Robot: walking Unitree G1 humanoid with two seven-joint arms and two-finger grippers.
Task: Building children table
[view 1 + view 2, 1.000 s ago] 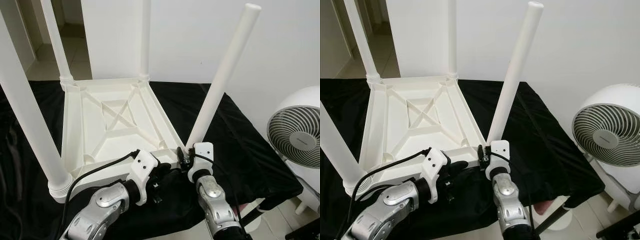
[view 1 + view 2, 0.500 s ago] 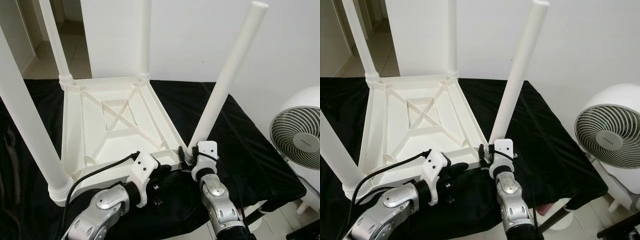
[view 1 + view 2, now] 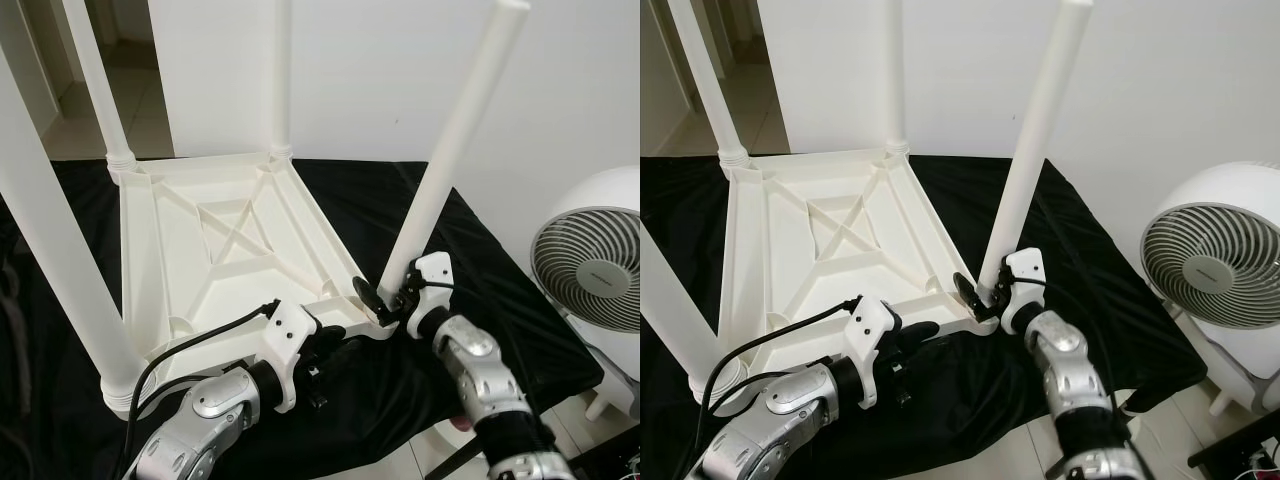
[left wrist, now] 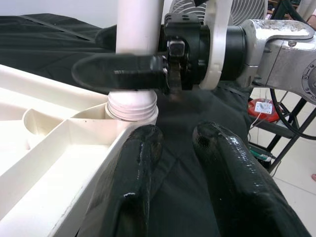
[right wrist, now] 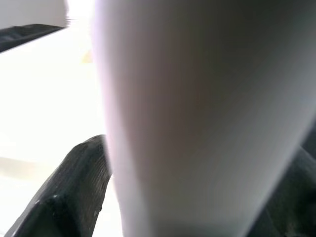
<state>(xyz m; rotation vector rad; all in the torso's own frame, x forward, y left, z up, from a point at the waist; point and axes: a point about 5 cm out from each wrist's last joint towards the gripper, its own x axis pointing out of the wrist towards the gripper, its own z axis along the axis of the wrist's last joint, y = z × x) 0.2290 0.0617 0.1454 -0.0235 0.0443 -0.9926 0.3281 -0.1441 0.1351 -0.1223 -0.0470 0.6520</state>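
White walls and a tiled doorway at far left back a tabletop (image 3: 500, 300) draped in black cloth, with a white fan (image 3: 590, 275) standing off its right edge. On the cloth lies the children's table (image 3: 220, 255), upside down, its ribbed underside facing up. Three white legs already stand in its far-left, far-right and near-left corners. The fourth leg (image 3: 450, 160) rises from the near-right corner socket (image 4: 132, 106), leaning a little to the right instead of standing straight.

The right tool (image 3: 385, 300) pinches this leg just above the socket, one black finger (image 4: 118, 73) lying across the near face of the tube and the other behind it; in the right wrist view the white tube sits squeezed between the two dark fingers. The left tool (image 4: 182, 163) is spread and holds nothing. It hovers just beside the near rim of the upturned table, close to that same corner, with its fingers pointing toward the socket.

The parts look like hollow moulded plastic, so light, stiff and smooth. The glossy round leg would probably slip or twist in a weak pinch, and a hold high up would lever it sideways. The low grip near the threaded collar seems the right place. The light frame may skid on the cloth, so the left tool could well steady the rim.
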